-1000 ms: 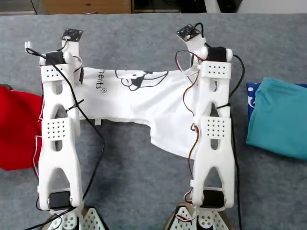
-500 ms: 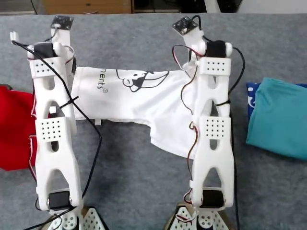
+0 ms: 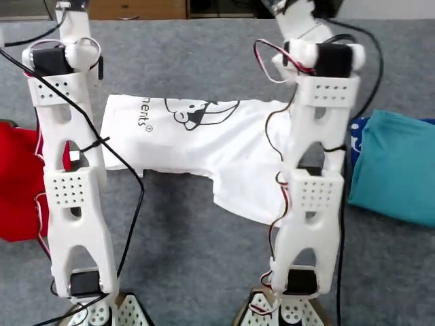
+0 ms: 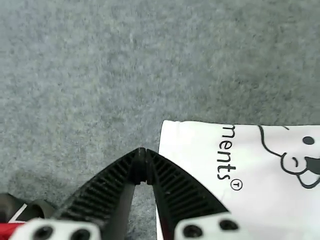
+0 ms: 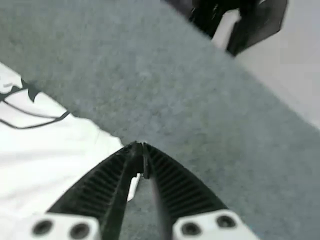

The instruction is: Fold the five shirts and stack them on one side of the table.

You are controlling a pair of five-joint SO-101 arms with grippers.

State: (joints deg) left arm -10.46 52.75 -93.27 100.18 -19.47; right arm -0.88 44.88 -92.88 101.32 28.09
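Evidently both arms lifted and drew off far edge within last second. Left pincer point(image 4: 141, 160) and right pincer point(image 5: 139, 152) clenched, empty, over grey felt counter point(image 3: 183, 265). White printed cotton shirt point(image 3: 197, 146) released, lying mid-counter, partly folded; further fold judged outstanding.

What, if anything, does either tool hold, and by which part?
Nothing. The left tool and right tool are both shut empty, near the white printed shirt's edges.
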